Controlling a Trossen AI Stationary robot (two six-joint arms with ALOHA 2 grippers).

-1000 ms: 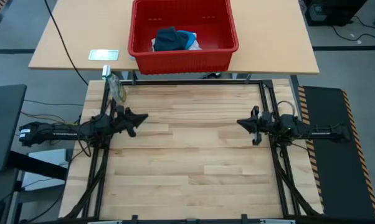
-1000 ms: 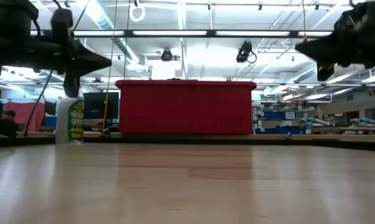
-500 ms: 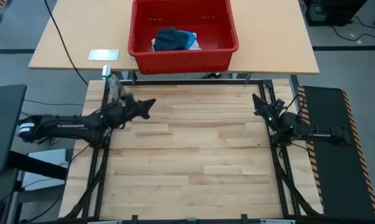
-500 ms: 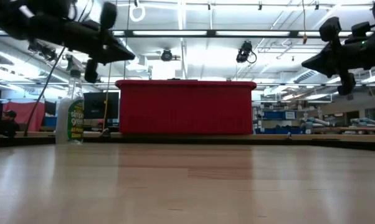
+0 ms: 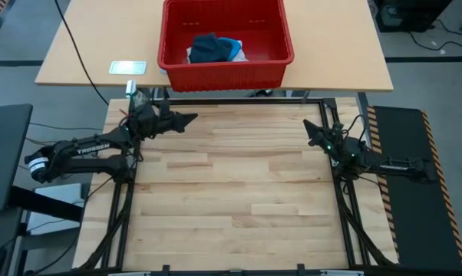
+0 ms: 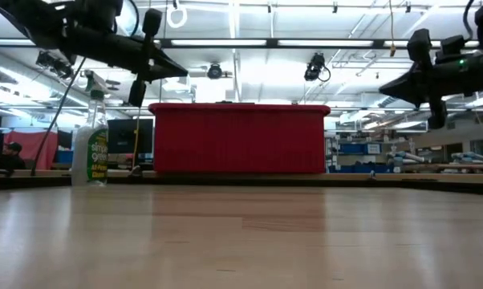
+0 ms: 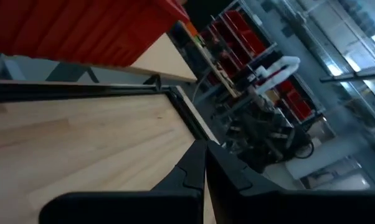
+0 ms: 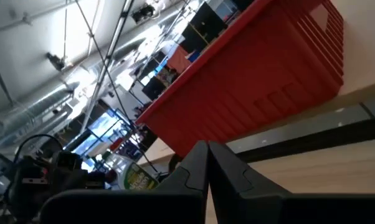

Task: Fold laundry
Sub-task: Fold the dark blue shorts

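Observation:
The laundry lies in a heap inside the red basket [image 5: 269, 65] on the far table: a dark navy garment [image 5: 206, 47] on top, a bright blue one [image 5: 231, 47] beside it, and a bit of white [image 5: 193, 55] under them. My left gripper [image 5: 191, 119] is shut and empty, raised above the wooden table's far left, pointing right across the table. My right gripper [image 5: 308, 125] is shut and empty, raised above the far right. Each wrist view shows its own fingers closed together: the left gripper [image 7: 204, 163], the right gripper [image 8: 207, 163].
A spray bottle [image 6: 91, 148] stands at the table's far left corner, close under my left arm. A small card [image 5: 128, 67] lies on the far table left of the basket. A black frame rail [image 5: 239, 101] runs along the wooden table's far edge.
My left gripper has gone up and toward the table's far edge, still pointing right across the table. My right gripper has swung to the far side, turning from level to slanting. Both stay shut.

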